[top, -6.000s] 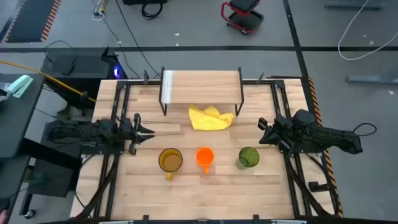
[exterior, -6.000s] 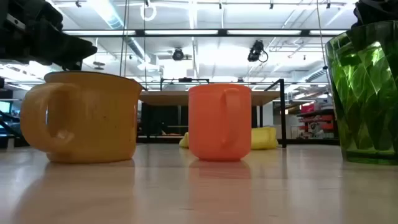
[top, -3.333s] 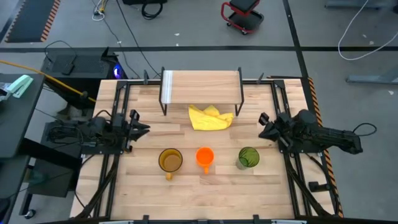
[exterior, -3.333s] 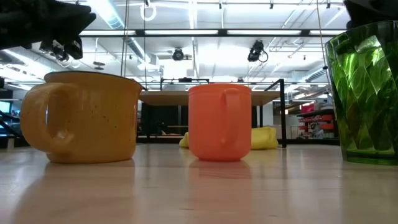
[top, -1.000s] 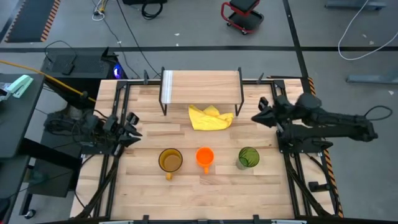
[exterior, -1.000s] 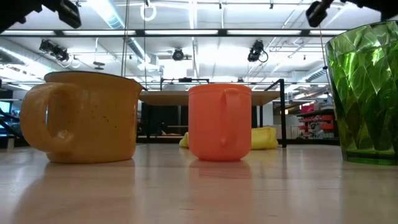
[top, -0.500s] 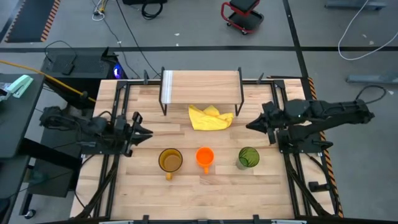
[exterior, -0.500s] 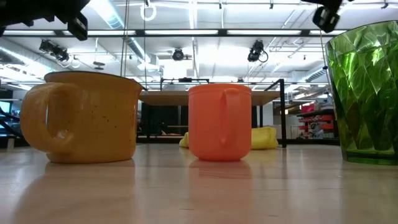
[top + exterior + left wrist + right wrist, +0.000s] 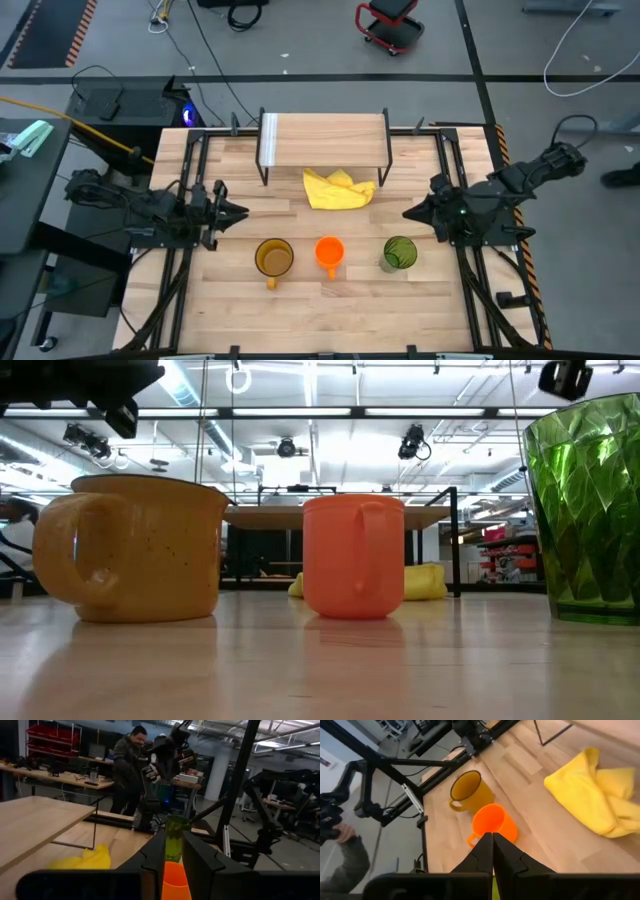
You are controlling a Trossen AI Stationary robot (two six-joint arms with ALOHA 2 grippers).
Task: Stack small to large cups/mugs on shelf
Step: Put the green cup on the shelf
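Three cups stand in a row on their bases near the table's front: an amber mug (image 9: 274,258), an orange mug (image 9: 329,251) and a green tumbler (image 9: 400,253). The shelf (image 9: 323,138) stands at the far middle on its black legs. My left gripper (image 9: 236,211) hovers left of the amber mug, pointing toward the table's right, fingers (image 9: 200,857) open by a narrow gap. My right gripper (image 9: 410,213) hangs above the table, farther back than the tumbler, tipped down toward the mugs, its fingers (image 9: 492,851) shut on nothing.
A crumpled yellow cloth (image 9: 338,188) lies partly under the shelf's front edge, behind the orange mug. Black frame rails (image 9: 186,190) run along both table sides. A person (image 9: 127,765) stands beyond the table's right side. Bare wood lies in front of the cups.
My right arm has swung round: its gripper has risen a little and tipped down toward the cups. My left gripper has risen a little and points toward the table's right. The cups have not moved.
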